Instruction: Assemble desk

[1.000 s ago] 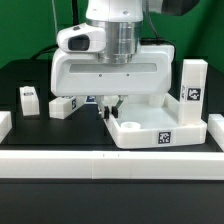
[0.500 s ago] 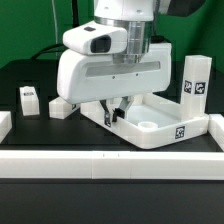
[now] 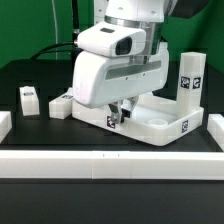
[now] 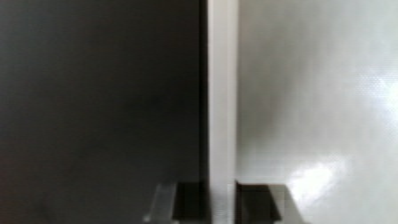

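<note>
The white desk tabletop (image 3: 158,120) lies on the black table, turned at an angle, with a round corner socket and tags on its rim. My gripper (image 3: 122,110) is shut on the tabletop's rim wall at the middle of its side on the exterior view's front left. In the wrist view the rim wall (image 4: 222,100) runs straight between my fingers (image 4: 183,203), with the tabletop's inside (image 4: 320,120) on one side and the black table (image 4: 89,100) on the other. Two short legs (image 3: 28,98) (image 3: 62,104) lie at the exterior view's left. A third leg (image 3: 190,76) stands upright at the right.
A long white rail (image 3: 110,164) runs along the front edge. White blocks stand at the rail's ends, at the exterior view's left (image 3: 4,123) and right (image 3: 215,126). The arm's bulky white hand hides the tabletop's back part.
My gripper has moved to the exterior view's right and turned, and the tabletop has swung round with it, so a second rim tag now faces the camera.
</note>
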You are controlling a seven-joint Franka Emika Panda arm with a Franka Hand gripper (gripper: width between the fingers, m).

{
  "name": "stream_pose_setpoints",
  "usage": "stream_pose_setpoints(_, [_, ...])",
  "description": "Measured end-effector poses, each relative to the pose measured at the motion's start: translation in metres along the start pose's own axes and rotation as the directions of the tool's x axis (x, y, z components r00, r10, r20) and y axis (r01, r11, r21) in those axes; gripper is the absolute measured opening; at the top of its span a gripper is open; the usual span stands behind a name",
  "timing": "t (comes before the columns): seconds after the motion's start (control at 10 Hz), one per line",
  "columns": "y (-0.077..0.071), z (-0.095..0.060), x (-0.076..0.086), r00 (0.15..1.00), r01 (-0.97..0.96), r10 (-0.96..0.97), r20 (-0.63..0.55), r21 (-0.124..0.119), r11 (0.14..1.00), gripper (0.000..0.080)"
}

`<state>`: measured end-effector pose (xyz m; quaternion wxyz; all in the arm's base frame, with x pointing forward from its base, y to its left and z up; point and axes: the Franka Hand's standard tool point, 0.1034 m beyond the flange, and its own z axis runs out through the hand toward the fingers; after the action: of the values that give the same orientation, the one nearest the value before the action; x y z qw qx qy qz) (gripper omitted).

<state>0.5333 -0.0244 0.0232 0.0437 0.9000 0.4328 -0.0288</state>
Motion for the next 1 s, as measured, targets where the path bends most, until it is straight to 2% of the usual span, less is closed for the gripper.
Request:
stream_pose_setpoints(0.2, [0.001, 0.001, -0.002, 0.997, 0.083, -0.083, 0.008, -0.004, 0.997, 0.0063])
stream_pose_setpoints(0.3, [0.0, 0.0, 0.003, 0.983, 0.181, -0.181, 0.016, -0.011, 0.983, 0.0063])
stream_pose_setpoints(0.5, [0.003, -0.004, 0.021, 0.961, 0.277, -0.276, 0.022, -0.024, 0.961, 0.0063])
stream_pose_setpoints(0.8, [0.009, -0.01, 0.046, 0.839, 0.542, -0.541, 0.054, -0.02, 0.84, 0.0063])
stream_pose_setpoints(1.0, [0.011, -0.007, 0.039, 0.781, 0.623, -0.621, 0.066, -0.014, 0.782, 0.0063])
